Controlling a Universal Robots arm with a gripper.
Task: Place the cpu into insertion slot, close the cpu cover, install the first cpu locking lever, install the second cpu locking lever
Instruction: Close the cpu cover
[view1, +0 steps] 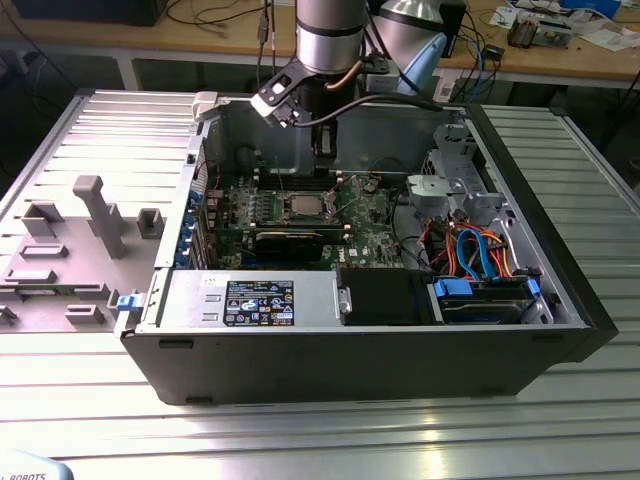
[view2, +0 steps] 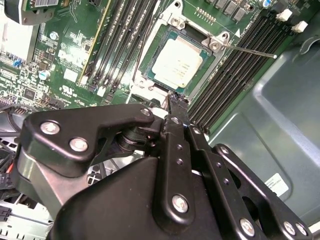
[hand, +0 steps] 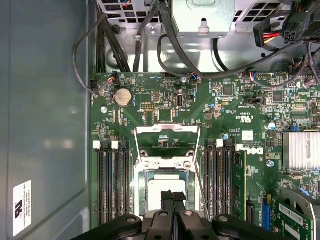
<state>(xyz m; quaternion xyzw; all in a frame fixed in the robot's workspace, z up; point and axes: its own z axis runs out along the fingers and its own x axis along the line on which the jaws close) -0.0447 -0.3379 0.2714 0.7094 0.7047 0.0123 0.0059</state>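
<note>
The cpu (hand: 156, 192) lies flat in the insertion slot (hand: 140, 186), its silver-grey top facing up; it also shows in the second wrist view (view2: 177, 62) and in the exterior view (view1: 303, 207). The cpu cover (hand: 167, 129) stands flipped open beyond the slot, with bare board visible through its window. A thin locking lever (view2: 250, 50) sticks out free at the socket's side. My gripper (hand: 173, 197) hangs just above the chip's edge, jaws shut with nothing between them, inside the open computer case (view1: 322, 172).
Long black memory slots (hand: 112, 185) flank the socket on both sides. A black expansion card (view1: 288, 240) lies in front of it. The drive cage with blue and orange cables (view1: 480, 250) fills the exterior view's right. Case walls (view1: 360, 360) ring the board.
</note>
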